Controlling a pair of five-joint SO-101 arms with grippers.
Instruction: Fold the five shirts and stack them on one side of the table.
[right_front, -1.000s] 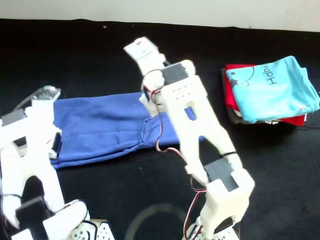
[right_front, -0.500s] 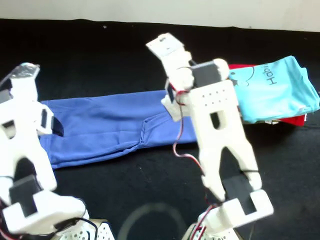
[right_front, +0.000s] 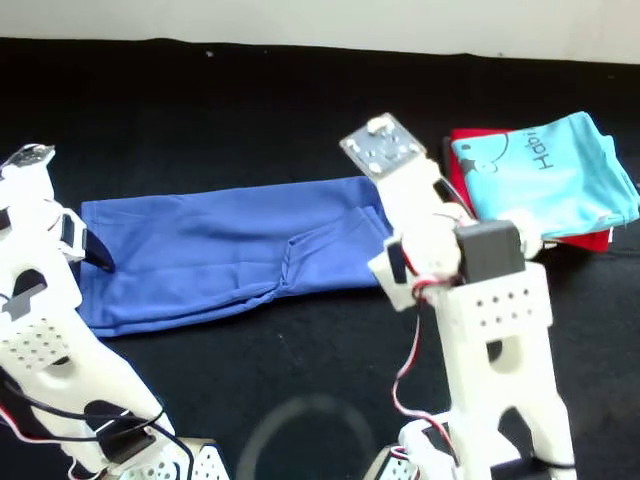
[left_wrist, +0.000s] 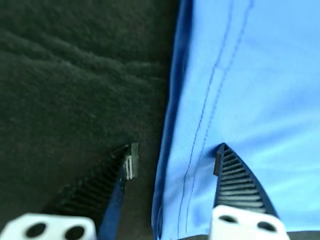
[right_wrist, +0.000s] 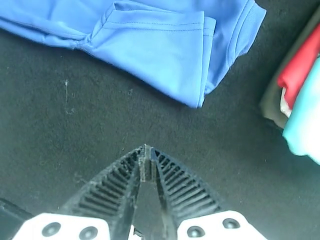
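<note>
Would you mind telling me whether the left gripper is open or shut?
Open: the left gripper has jaws apart, straddling an edge of the blue shirt.

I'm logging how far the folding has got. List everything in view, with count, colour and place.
blue shirt: one, blue, folded into a long strip across the middle of the table
light blue shirt: one, light blue, folded, on top of the stack at the table's right side
red shirt: one, red, folded, under the light blue shirt
dark layer: one, dark, at the stack's bottom; cannot tell what it is
table: one, black cover
wall: one, white, behind the table
left end effector: one, black fingers, open, astride the blue shirt's edge
right end effector: one, black fingers, shut, over bare table near the blue shirt's other end
</note>
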